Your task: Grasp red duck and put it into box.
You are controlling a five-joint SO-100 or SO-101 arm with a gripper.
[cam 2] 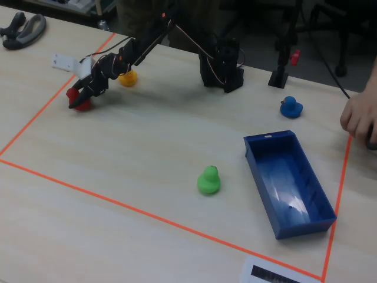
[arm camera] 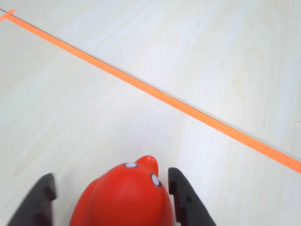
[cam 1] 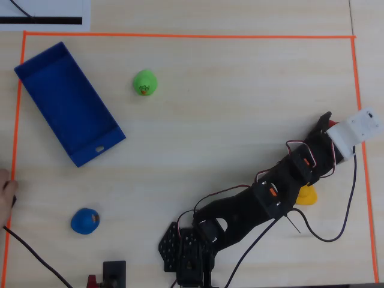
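Observation:
The red duck (arm camera: 124,197) sits on the table between my gripper's (arm camera: 112,179) two black fingers in the wrist view. The jaws stand open around it: the left finger is clearly apart from the duck, the right finger is close beside its head. In the fixed view the duck (cam 2: 79,101) shows as a red patch under the gripper (cam 2: 76,103) near the left tape line. From overhead only a red sliver (cam 1: 331,124) shows by the gripper (cam 1: 327,125). The blue box (cam 1: 66,102) lies empty at the far left of the overhead view, and at the right of the fixed view (cam 2: 288,183).
A green duck (cam 1: 144,83) stands near the box. A blue duck (cam 1: 84,221) and a yellow duck (cam 1: 306,195) sit near the arm's side. Orange tape (arm camera: 188,108) borders the area just beyond the gripper. A person's hand (cam 2: 359,118) rests at the table edge.

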